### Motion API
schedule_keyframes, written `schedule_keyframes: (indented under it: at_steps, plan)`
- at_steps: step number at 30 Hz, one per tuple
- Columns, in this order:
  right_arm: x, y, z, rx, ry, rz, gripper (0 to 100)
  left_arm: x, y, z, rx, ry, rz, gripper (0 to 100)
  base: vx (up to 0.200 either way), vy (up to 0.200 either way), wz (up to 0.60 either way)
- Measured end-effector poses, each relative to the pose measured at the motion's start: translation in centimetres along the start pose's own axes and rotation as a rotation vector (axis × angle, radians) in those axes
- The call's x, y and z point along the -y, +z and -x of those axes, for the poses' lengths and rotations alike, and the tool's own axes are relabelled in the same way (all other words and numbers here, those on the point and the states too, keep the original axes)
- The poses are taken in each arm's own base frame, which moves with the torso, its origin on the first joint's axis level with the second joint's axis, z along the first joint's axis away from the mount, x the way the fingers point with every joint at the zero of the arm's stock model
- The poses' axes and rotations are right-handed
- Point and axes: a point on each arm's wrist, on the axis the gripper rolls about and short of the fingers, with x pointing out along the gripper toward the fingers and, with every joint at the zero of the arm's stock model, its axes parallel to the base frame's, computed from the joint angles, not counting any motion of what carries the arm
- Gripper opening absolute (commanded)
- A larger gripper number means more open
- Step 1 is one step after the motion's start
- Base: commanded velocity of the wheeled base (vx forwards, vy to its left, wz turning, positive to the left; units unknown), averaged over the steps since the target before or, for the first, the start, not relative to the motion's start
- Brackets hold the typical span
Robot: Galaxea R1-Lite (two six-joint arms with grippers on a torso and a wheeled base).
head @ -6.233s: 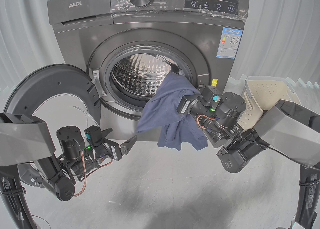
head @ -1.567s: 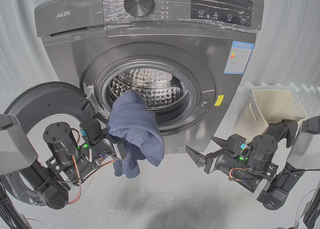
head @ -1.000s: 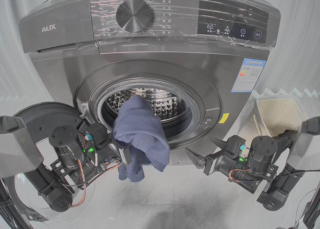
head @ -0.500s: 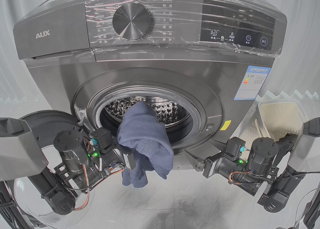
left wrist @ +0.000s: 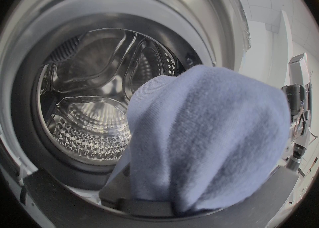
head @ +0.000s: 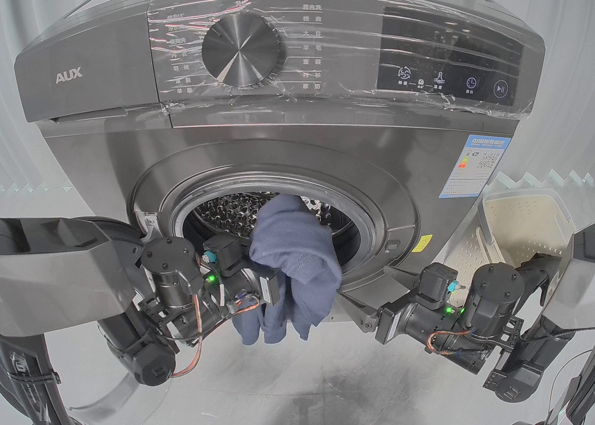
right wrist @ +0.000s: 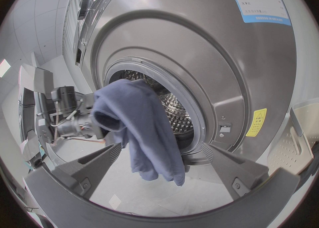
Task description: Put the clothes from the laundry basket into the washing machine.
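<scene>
Left claw (head: 269, 288), clamped on the blue garment (head: 297, 246), has lifted it to the washing machine (head: 279, 153) mouth; tails hang outside, so I'd push inward next. Right claw (head: 372, 296) idles open.

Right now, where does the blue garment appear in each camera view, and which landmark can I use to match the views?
Head view: the blue garment hangs low at centre, in front of the perforated drum.
Left wrist view: the blue garment is close up, partly covering the drum.
Right wrist view: the blue garment hangs across the edge of the drum opening.
Shared landmark: the perforated drum behind the garment.
</scene>
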Motion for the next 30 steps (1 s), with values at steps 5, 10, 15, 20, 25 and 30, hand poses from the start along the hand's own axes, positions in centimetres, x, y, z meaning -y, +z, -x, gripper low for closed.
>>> schedule_keyframes:
  at_steps: [5,10,15,20,25,30]
  plan:
    - [-0.1,0.2,0.2,0.005,0.006,0.000,100,-0.9,-0.1,-2.9,0.059,0.006,-0.001,0,0.000,0.000,0.00]
    - [-0.3,0.4,0.4,0.011,0.014,-0.001,100,-2.2,-0.8,-5.6,0.101,0.032,0.002,0,0.000,0.000,0.00]
    - [-0.6,0.5,0.4,0.016,0.023,0.000,100,-3.4,-1.4,-7.7,0.144,0.060,0.020,0,0.000,0.000,0.00]
    - [-0.7,0.5,0.4,0.019,0.028,0.000,100,-4.3,-1.3,-10.0,0.194,0.085,0.021,0,0.000,0.000,0.00]
    - [-0.8,0.5,0.4,0.019,0.029,0.001,100,-5.1,-1.5,-12.0,0.210,0.129,0.024,0,0.000,0.000,0.00]
    - [-0.8,0.5,0.4,0.019,0.031,0.001,100,-5.8,-1.9,-13.9,0.191,0.170,0.028,0,0.000,0.000,0.00]
